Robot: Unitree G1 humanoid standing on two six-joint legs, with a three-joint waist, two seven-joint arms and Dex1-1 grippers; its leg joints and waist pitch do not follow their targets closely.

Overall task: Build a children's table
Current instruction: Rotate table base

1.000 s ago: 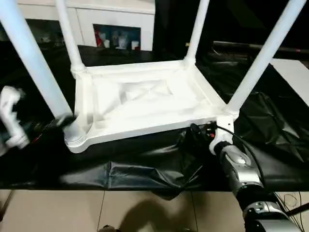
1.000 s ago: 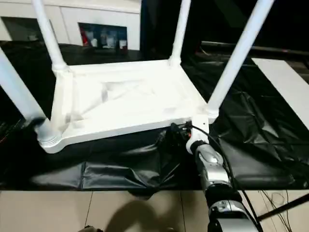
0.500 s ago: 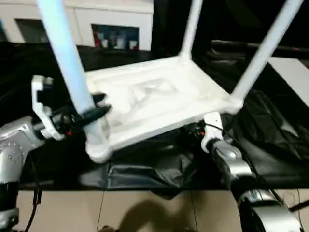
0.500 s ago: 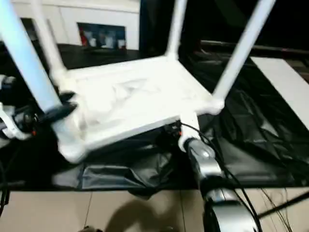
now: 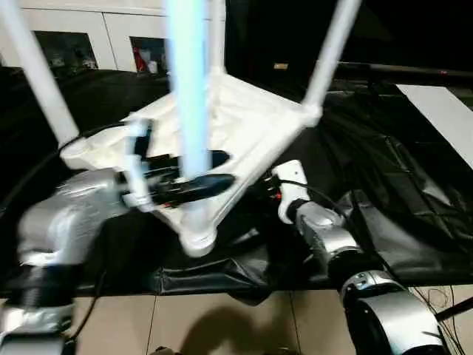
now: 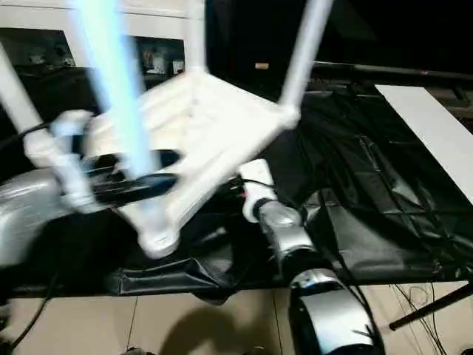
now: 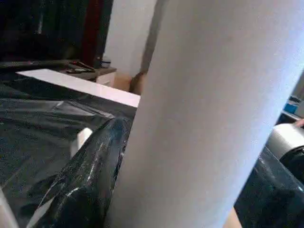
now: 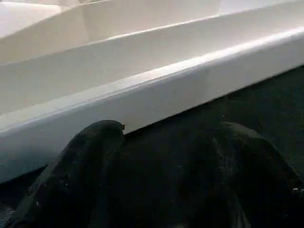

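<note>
Left end effector (image 5: 196, 185): its two black fingers (image 5: 211, 181) are clamped round the near-left leg (image 5: 188, 89) of the children's table, low down, just above the corner socket (image 5: 194, 238).
Right end effector (image 5: 267, 194): beside the near long edge of the tabletop (image 5: 244, 122); whether its fingers are parted or gripping I cannot tell.
Children's table: upside down, all four legs standing up from the corners, and turned at an angle, the near-left corner toward the desk's near edge.
Desk (image 5: 399, 214): covered in crumpled black sheeting; a white glass-door cabinet (image 5: 81, 41) stands beyond it on the far left.
Step in hand: looks like turning or lifting the finished frame, probably to stand it on its legs.
Risk, leg: the sideways push bears on one tapered tube; it could pull out of its socket or slide through the fingers.
Risk, edge: the near corner rests near the desk's lip, so a slip may send the table to the floor.
Risk, sheeting: the folds might snag a corner and jerk the table sideways.
</note>
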